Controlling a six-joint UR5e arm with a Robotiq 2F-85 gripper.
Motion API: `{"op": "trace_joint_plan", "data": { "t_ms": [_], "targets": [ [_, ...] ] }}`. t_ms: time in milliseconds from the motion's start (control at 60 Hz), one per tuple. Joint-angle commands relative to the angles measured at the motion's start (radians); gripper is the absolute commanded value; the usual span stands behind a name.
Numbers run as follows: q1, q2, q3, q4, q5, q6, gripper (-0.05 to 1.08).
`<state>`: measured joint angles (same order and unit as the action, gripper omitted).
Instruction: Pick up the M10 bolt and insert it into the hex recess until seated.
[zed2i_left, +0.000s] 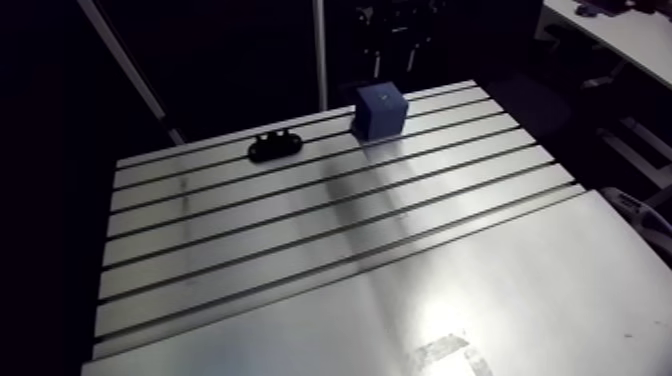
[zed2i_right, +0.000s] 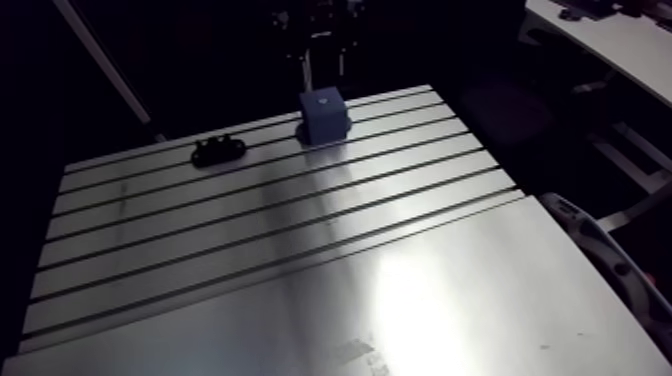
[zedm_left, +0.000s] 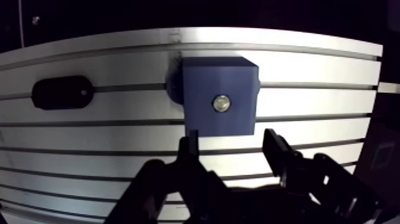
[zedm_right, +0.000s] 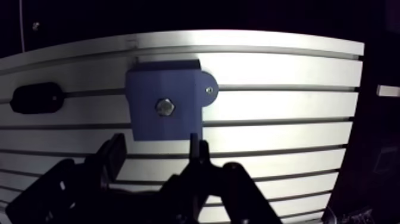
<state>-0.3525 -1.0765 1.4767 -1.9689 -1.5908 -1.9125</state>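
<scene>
Now bolt (zedm_left: 221, 103) in blue block (zedm_left: 202, 83), gripper (zedm_left: 232, 140) spread

You see a blue block (zed2i_right: 325, 115) standing near the far edge of the slotted surface (zed2i_right: 300, 260). A black piece (zed2i_right: 218, 151) lies beside it, apart.

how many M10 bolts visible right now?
1. The bolt sits in the top face of the blue block, just ahead of the open gripper. The black holder beside the block shows none, though its dark recesses could hide one.
</scene>
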Motion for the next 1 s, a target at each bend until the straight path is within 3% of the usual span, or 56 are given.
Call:
{"op": "trace_joint_plan", "data": {
  "t_ms": [17, 200, 450, 717, 883, 1000],
  "targets": [
    [0.002, -0.044, 0.007, 0.016, 0.001, 0.001, 0.01],
    [0.009, -0.121, 0.014, 0.134, -0.013, 0.034, 0.01],
    [0.025, -0.239, -0.001, 0.283, -0.008, 0.107, 0.01],
    [0.110, -0.291, -0.029, 0.388, -0.017, 0.157, 0.01],
    [0.187, -0.322, -0.027, 0.463, -0.048, 0.213, 0.01],
    [0.199, -0.354, -0.030, 0.457, -0.041, 0.219, 0.01]
  ]
}}
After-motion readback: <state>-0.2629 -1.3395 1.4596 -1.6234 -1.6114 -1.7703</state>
